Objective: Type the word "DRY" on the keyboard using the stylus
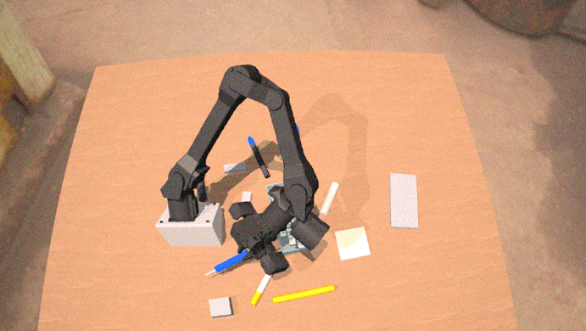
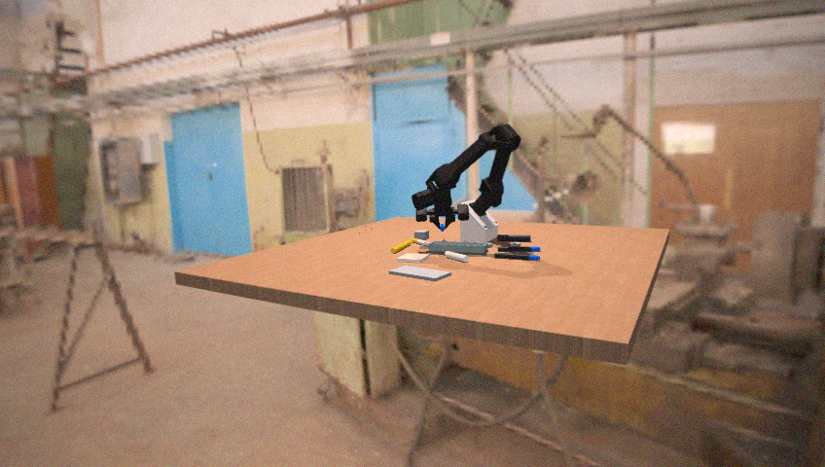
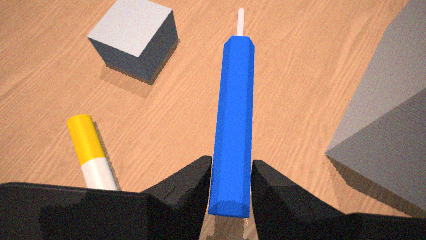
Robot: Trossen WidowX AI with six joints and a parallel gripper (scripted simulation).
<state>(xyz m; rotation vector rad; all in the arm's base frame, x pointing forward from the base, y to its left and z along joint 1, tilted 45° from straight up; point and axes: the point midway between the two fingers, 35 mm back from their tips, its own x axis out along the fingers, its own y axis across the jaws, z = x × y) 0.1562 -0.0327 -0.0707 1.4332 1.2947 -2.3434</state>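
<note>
The blue stylus (image 1: 231, 261) (image 2: 442, 227) (image 3: 234, 110) has a thin white tip that points away from the fingers. My gripper (image 2: 442, 224) (image 3: 231, 167) is shut on it near its rear end, with one finger on each side. The stylus lies nearly level and hangs a little above the desk, with a small shadow below it in the exterior view. The keyboard (image 2: 457, 248) lies flat on the desk. In the top view the arm and wrist cover much of the keyboard (image 1: 293, 251), and its key letters cannot be read.
A grey block (image 1: 220, 306) (image 3: 131, 27) and a yellow-and-white marker (image 1: 261, 289) (image 3: 92, 145) lie near the stylus. A yellow stick (image 1: 303, 293), a white marker (image 1: 329, 198), a pale note pad (image 1: 354, 248) and a grey slab (image 1: 403, 200) lie around the keyboard. The arm's base (image 1: 193, 233) stands left.
</note>
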